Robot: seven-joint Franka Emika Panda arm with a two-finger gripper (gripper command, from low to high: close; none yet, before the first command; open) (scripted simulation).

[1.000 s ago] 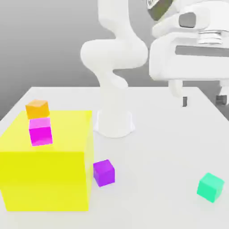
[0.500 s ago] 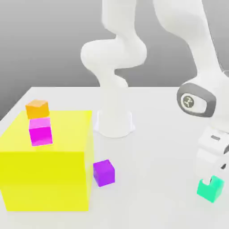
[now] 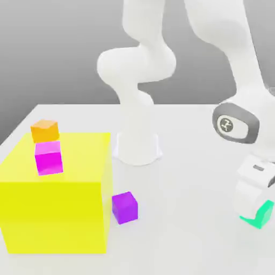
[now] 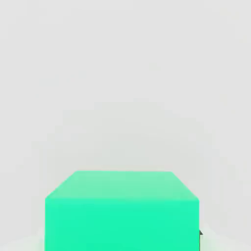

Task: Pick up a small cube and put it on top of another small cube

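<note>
The small teal-green cube is held between my gripper's fingers, just above the white table at the exterior view's right, near the front. My gripper has closed on it, and the white hand covers the cube's top, leaving just its lower edge and one side showing. Seen from the hand, the teal cube sits very close, directly under the hand. A purple cube rests on the table beside the big yellow block.
A magenta cube stands on the yellow block's top, with an orange cube just behind it. The arm's white base stands at mid-table. The table is bare between the purple and teal cubes.
The arm swung down from high above the table to the teal cube. In the last half second the cube came up between the hand's fingers, with most of it hidden.
</note>
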